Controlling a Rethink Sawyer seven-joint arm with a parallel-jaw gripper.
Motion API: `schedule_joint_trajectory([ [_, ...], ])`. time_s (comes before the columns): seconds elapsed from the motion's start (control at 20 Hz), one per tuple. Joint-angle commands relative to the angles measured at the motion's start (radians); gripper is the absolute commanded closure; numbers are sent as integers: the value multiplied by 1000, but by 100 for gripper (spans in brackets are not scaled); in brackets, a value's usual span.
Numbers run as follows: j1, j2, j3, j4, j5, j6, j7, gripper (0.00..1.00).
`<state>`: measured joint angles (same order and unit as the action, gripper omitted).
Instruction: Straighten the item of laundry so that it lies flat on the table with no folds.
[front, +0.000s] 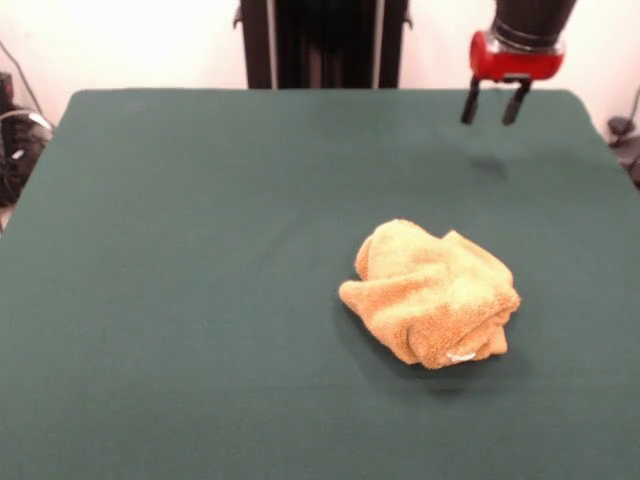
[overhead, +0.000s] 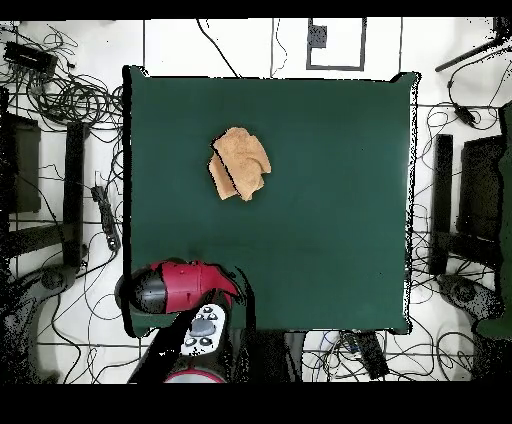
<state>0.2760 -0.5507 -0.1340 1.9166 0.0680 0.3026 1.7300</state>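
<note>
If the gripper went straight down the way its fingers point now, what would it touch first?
Most likely bare table. The open gripper hangs above the cloth near the robot's edge, its shadow right beneath, and the towel lies well clear, nearer the camera. Exact height is hard to judge.

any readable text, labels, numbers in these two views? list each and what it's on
None readable.
Small white tag on the crumpled towel: too small to tell if it carries print.
Red arm, claw and green table: no markings visible.
Pale panel near the robot's base, overhead view: dark marks, too blurred to read.
</note>
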Motion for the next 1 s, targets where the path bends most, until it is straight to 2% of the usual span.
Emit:
schedule_joint_trajectory([
  [0.05,15,-34,20,-87,104,16,265,0],
  [0.5,-8,-32,23,-155,157,90,254,0],
  [1.0,-12,29,-8,-295,180,172,234,0],
])
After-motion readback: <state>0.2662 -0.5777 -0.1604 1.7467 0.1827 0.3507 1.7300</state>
